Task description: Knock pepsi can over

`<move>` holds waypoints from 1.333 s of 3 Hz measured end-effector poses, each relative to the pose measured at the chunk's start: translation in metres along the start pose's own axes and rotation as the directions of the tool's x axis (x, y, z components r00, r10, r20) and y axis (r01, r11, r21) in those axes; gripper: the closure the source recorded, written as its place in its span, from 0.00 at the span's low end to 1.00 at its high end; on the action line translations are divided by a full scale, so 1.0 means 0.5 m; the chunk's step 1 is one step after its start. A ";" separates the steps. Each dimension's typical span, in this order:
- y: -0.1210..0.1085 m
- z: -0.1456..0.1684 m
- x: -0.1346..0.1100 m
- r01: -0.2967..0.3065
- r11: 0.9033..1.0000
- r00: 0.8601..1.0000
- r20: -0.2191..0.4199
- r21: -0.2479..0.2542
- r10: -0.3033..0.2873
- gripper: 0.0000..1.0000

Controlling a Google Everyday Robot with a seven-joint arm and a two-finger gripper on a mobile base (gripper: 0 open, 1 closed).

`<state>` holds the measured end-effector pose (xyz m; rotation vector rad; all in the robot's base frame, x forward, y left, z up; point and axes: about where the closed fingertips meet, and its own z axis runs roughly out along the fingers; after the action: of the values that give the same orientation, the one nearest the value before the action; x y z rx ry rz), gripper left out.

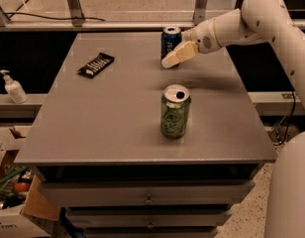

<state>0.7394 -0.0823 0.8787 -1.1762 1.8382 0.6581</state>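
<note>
The pepsi can (169,39), dark blue with a silver top, stands upright at the far middle of the grey table (108,113). My gripper (173,57) comes in from the right on the white arm. Its tan fingers (179,52) lie right in front of the can's lower right side and cover part of it. I cannot tell if they touch the can.
A green can (175,111) stands upright near the table's middle, in front of the gripper. A black flat packet (96,65) lies at the far left. A white pump bottle (13,87) stands on a low shelf to the left. Drawers are under the tabletop.
</note>
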 end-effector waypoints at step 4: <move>0.081 -0.001 -0.086 0.094 0.983 0.964 0.262 -0.159 -0.050 0.00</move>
<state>0.7116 -0.0455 0.9155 -1.2002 1.5380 0.8963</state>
